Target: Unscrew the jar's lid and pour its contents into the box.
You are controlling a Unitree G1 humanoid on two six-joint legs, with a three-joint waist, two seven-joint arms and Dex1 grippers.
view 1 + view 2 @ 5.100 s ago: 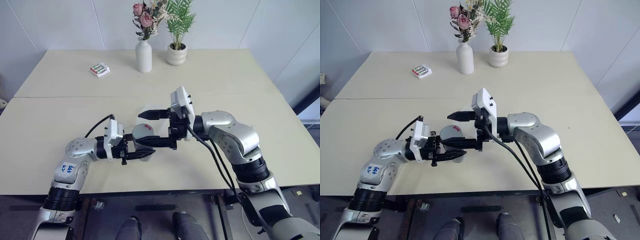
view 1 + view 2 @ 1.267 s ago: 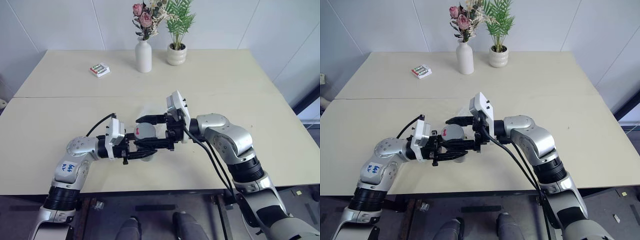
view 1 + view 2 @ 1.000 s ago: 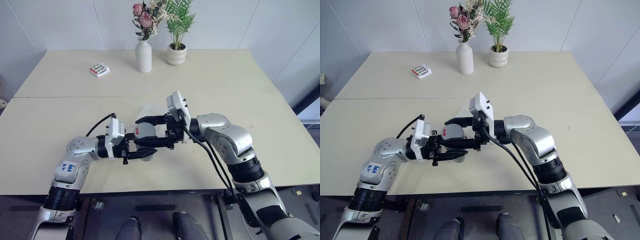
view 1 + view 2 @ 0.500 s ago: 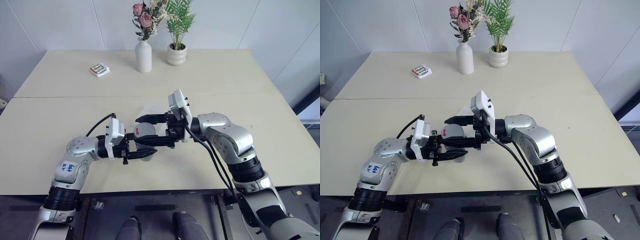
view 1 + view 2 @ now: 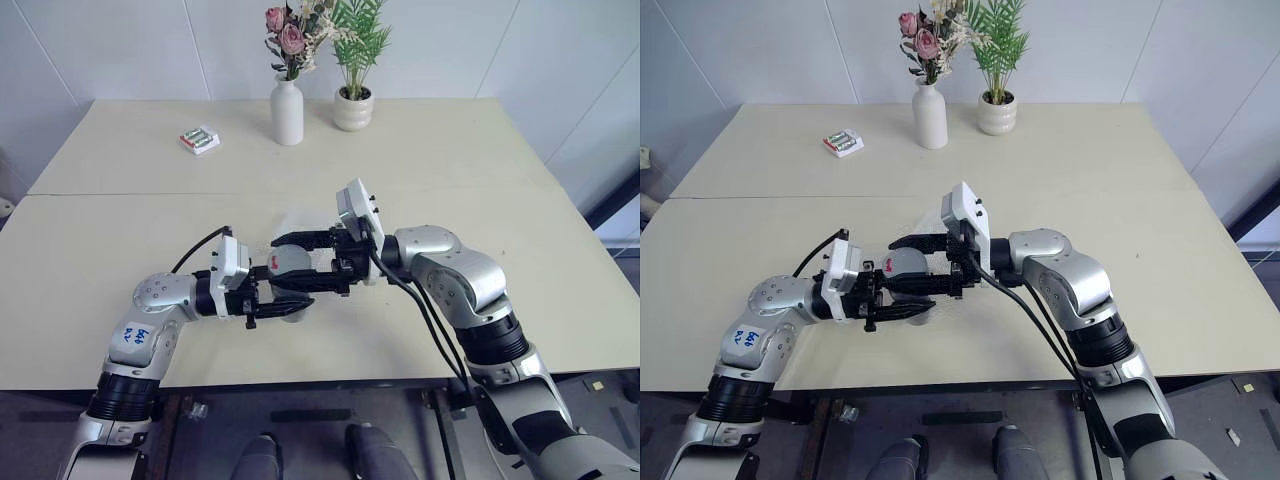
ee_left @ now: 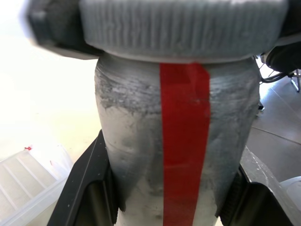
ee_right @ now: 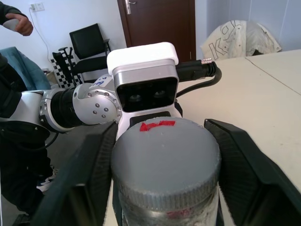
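The right gripper (image 5: 305, 262) has just closed its fingers onto the lid (image 7: 165, 157). The left gripper (image 5: 283, 295) keeps the jar (image 6: 176, 155) clamped above the surface (image 5: 120, 240), just near of the box (image 6: 28, 188). Unscrewing can likely begin.

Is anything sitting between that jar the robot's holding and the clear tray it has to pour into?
Nothing visible. The jar, lid on, is held above the table in both grippers; the box lies just behind it on the table.
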